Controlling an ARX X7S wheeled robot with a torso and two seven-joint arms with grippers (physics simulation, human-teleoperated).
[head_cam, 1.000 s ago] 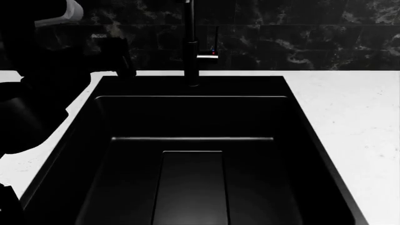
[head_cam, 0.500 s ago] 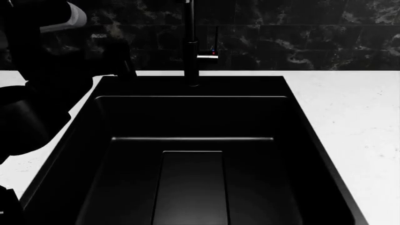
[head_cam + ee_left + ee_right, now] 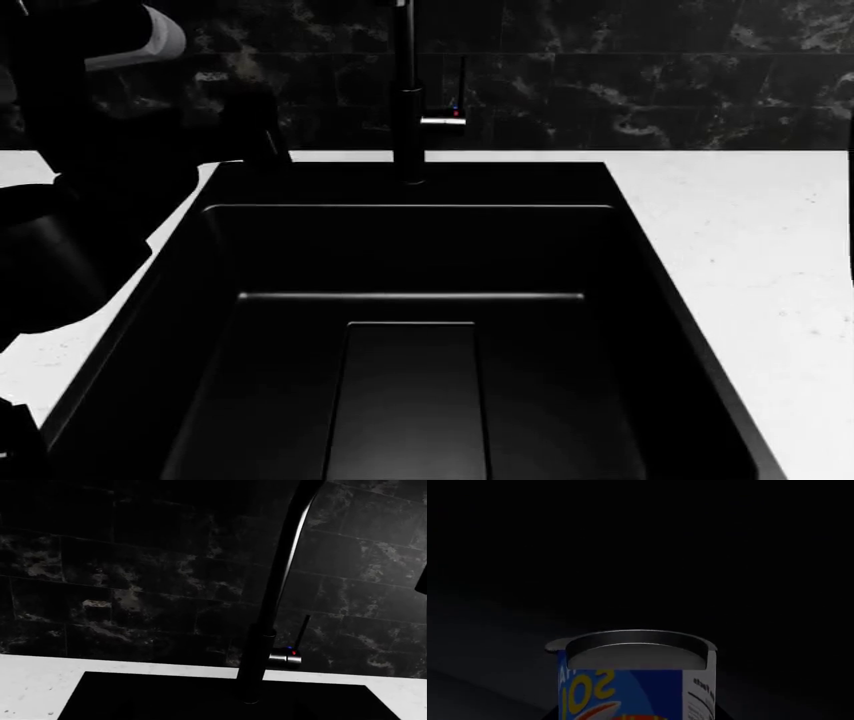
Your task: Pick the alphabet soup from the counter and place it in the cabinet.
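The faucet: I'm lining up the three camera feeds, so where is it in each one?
Head view: the faucet stands top centre, behind the sink.
Left wrist view: faucet fills the centre-right, close up, against the dark tiles.
Right wrist view: not in it; only the alphabet soup in darkness.
Shared landmark: the faucet's side handle, in head and left wrist views.
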